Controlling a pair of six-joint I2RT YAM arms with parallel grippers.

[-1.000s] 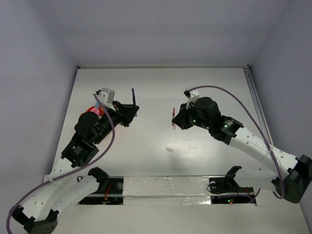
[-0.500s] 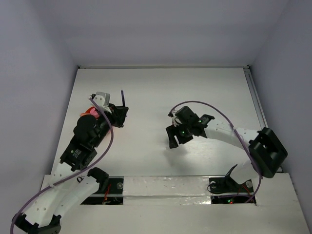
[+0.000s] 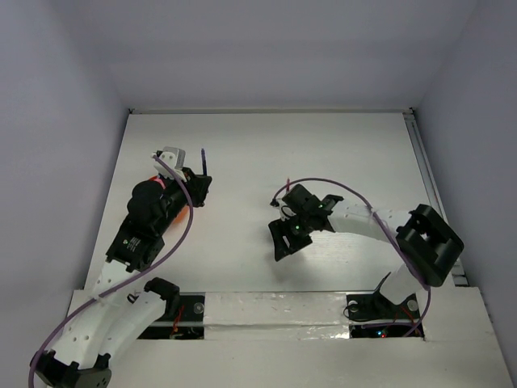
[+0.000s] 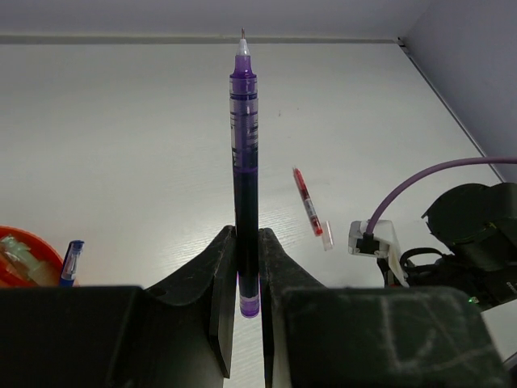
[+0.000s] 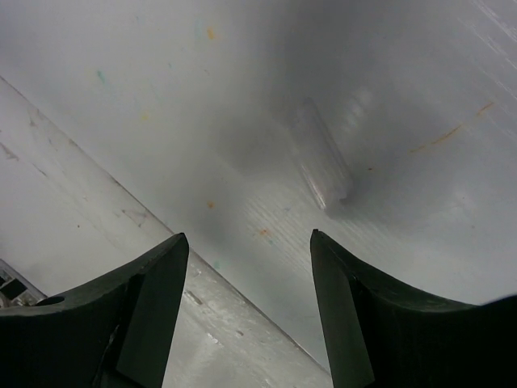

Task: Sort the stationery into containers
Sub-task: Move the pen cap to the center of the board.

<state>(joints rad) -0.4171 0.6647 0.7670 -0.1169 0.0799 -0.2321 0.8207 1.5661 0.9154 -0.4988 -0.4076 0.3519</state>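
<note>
My left gripper (image 4: 246, 271) is shut on a slim purple pen (image 4: 243, 153), which sticks out ahead of the fingers with its tip pointing away; from above the pen (image 3: 203, 160) shows past the left gripper (image 3: 199, 187). The orange-red pot (image 4: 23, 257) sits low on the left with a blue pen (image 4: 71, 260) at its rim. A red pen (image 4: 306, 202) lies on the table beside a small clear cap (image 4: 326, 235). My right gripper (image 5: 248, 237) is open just above the table, and a clear cap (image 5: 321, 162) lies ahead of its fingertips.
In the top view the orange-red pot (image 3: 181, 212) is mostly covered by the left arm. The right gripper (image 3: 283, 239) points toward the near edge, where a taped strip (image 3: 275, 311) runs across. White walls enclose the table.
The right gripper opened and swung from beside the red pen toward the near edge, down over the clear cap. The left arm shifted slightly left, still holding the purple pen.
</note>
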